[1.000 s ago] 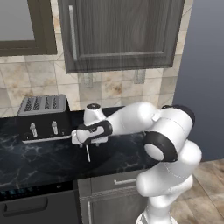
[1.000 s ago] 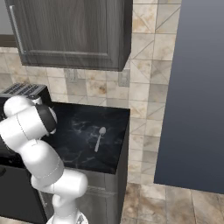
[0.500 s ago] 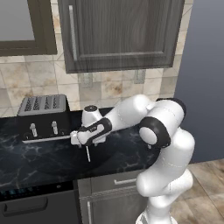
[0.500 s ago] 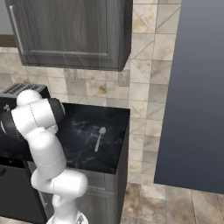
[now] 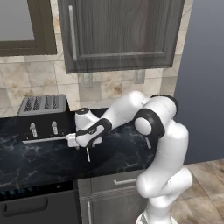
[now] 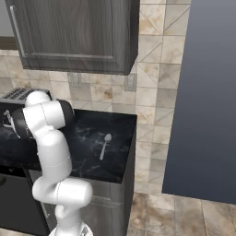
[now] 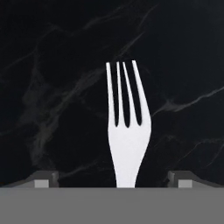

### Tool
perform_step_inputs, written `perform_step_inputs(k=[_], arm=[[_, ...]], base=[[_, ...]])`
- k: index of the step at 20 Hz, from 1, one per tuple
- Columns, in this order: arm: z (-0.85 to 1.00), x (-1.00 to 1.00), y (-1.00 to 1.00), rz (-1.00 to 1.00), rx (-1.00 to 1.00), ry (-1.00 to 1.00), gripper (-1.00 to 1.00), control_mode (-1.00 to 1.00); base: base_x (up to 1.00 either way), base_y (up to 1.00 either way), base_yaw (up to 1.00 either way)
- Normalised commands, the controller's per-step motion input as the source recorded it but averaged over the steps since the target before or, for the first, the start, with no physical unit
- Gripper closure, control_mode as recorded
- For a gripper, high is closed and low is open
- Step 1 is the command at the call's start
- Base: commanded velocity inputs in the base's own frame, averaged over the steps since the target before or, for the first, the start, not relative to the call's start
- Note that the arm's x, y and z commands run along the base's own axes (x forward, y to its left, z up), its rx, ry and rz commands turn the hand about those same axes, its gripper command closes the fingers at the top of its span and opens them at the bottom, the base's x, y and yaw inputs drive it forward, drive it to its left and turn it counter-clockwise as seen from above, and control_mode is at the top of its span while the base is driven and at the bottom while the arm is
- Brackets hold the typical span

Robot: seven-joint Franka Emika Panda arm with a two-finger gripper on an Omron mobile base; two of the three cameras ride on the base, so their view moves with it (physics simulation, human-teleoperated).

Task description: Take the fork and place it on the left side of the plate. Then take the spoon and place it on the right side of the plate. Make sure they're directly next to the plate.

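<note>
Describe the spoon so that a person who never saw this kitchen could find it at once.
Look at the black marble counter under the dark wall cabinet, at its end beside the tall grey panel. The spoon lies alone there, flat on the stone. It is slim and silver with an oval bowl, unlike the tined fork below the gripper.

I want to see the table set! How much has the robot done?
Nothing is placed yet. The open gripper is lined up over the fork on the counter, not gripping it. The spoon lies untouched farther along. Both still need to go beside the plate.
</note>
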Motion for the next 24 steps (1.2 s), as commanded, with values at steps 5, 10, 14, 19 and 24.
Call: perform_step_inputs(k=[5, 10, 14, 19, 24], arm=[[-0.08, 0.04, 0.0, -0.01, -0.03, 0.0, 1.0, -1.0], [0.0, 0.0, 0.0, -0.03, 0.0, -0.09, 1.0, -1.0], [0.09, -0.24, -0.33, -0.08, 0.06, -0.22, 1.0, -1.0], [0.58, -0.58, -0.74, -0.1, 0.07, -0.37, 1.0, -1.0], [1.0, -0.84, -0.85, -0.09, 0.12, -0.34, 1.0, -1.0]], base=[[0.0, 0.0, 0.0], [0.0, 0.0, 0.0], [0.0, 0.0, 0.0], [0.0, 0.0, 0.0], [0.0, 0.0, 0.0]])
